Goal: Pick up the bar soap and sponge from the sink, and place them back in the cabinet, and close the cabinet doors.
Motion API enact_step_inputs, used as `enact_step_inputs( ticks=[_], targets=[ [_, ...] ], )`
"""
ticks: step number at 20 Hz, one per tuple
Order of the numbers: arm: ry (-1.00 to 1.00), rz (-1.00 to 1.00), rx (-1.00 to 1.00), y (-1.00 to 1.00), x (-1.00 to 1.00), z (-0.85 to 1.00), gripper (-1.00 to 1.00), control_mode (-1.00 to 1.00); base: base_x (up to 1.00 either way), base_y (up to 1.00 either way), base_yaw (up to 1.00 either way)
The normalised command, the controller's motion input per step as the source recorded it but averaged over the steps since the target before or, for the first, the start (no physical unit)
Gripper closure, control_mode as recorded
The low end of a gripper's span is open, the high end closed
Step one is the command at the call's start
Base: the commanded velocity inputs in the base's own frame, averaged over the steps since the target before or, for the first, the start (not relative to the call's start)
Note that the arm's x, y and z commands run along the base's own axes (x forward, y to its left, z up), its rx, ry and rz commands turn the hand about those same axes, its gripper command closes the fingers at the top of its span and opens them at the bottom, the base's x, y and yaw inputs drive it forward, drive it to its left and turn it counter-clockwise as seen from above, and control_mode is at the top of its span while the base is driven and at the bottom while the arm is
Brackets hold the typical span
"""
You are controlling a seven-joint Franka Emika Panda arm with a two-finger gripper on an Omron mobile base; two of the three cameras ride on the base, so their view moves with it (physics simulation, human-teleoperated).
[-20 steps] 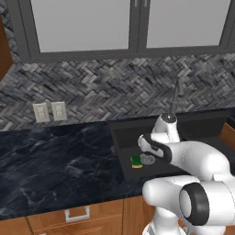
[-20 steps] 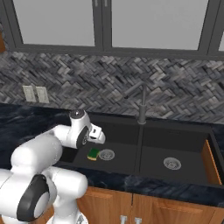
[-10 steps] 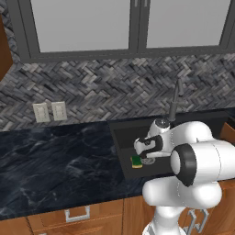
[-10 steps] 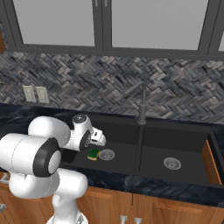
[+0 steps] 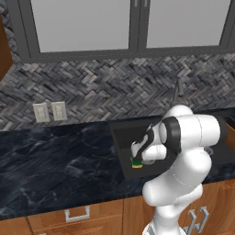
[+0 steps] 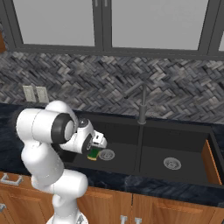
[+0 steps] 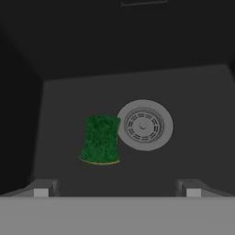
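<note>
The sponge (image 7: 100, 139), green top over a thin yellow layer, lies flat on the floor of the black sink's (image 6: 175, 131) left basin, just left of the round silver drain (image 7: 143, 125). My gripper (image 7: 117, 190) hangs a little above it, open, its fingertips (image 7: 42, 188) spread wider than the sponge with nothing between them. From the base cameras the sponge (image 5: 137, 163) (image 6: 93, 154) shows just under the gripper (image 5: 140, 155) (image 6: 98, 142). The bar soap is out of view. A sliver of brown wood (image 5: 3, 50) at the upper left edge may be the cabinet; I cannot tell.
The dark faucet (image 6: 142, 105) rises behind the divider between the basins. The right basin holds a second drain (image 6: 172, 163). A brown wood panel (image 6: 211, 161) stands at the sink's right end. Grey-framed frosted-glass cabinets (image 5: 133, 23) hang overhead. Black marble counter (image 5: 55, 160) stretches left.
The arm has folded forward and the gripper has come down a little and slightly left, closer over the sponge. The sponge has not moved.
</note>
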Motion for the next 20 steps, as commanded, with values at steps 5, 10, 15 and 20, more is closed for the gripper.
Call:
enact_step_inputs(
  ticks=[5,10,15,20],
  targets=[
    [0.00,0.00,0.00,0.01,0.29,-0.36,-1.00,-1.00,0.00,0.00,0.00],
    [0.01,0.00,0.00,0.04,0.22,-0.35,-1.00,-1.00,0.00,0.00,0.00],
    [0.02,0.00,0.00,0.03,0.17,-0.32,-1.00,-1.00,0.00,0.00,0.00],
    [0.04,0.00,0.01,0.01,0.18,-0.29,-1.00,-1.00,0.00,0.00,0.00]
  ],
)
